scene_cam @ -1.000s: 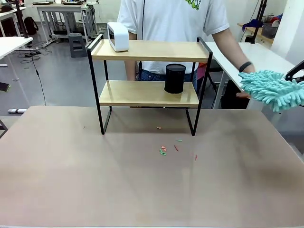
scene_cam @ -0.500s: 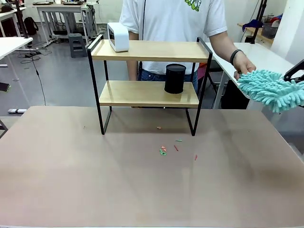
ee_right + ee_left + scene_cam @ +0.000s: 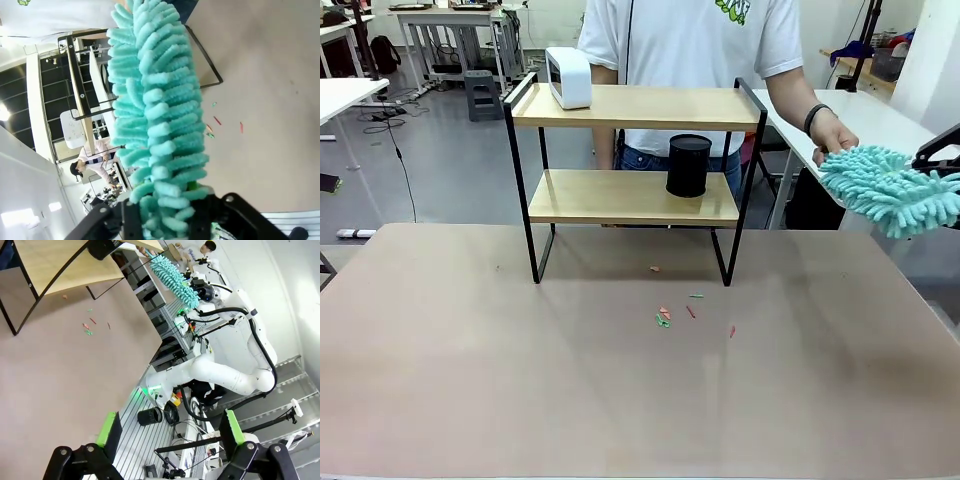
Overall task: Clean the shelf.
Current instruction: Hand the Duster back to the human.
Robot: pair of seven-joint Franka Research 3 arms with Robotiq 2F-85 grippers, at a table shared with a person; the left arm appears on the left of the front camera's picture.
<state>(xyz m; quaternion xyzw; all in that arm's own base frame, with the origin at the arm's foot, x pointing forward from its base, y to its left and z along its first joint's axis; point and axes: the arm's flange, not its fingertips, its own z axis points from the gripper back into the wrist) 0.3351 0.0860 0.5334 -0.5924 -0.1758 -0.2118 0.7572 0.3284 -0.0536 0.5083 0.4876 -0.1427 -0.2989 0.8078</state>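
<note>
The shelf (image 3: 635, 107) stands at the table's far side, a white device (image 3: 569, 77) on its top board and a black cup (image 3: 688, 165) on the lower one. At the right edge my right gripper (image 3: 945, 160) is part open around a fluffy teal duster (image 3: 890, 190), held level above the table's right end. The person's hand (image 3: 832, 135) rests on the duster's far tip. In the right wrist view the duster (image 3: 160, 110) rises from between my right gripper (image 3: 180, 210). My left gripper (image 3: 170, 427) is open with nothing in it, its green pads (image 3: 109, 427) wide apart.
Small coloured scraps (image 3: 665, 316) lie on the table in front of the shelf. The person stands behind the shelf. A white table (image 3: 860, 115) sits at the right behind the duster. The near half of the brown tabletop (image 3: 520, 380) is bare.
The person's hand rose from below the duster and now rests on its far tip. The duster stayed at about the same height. The shelf and its objects stayed put.
</note>
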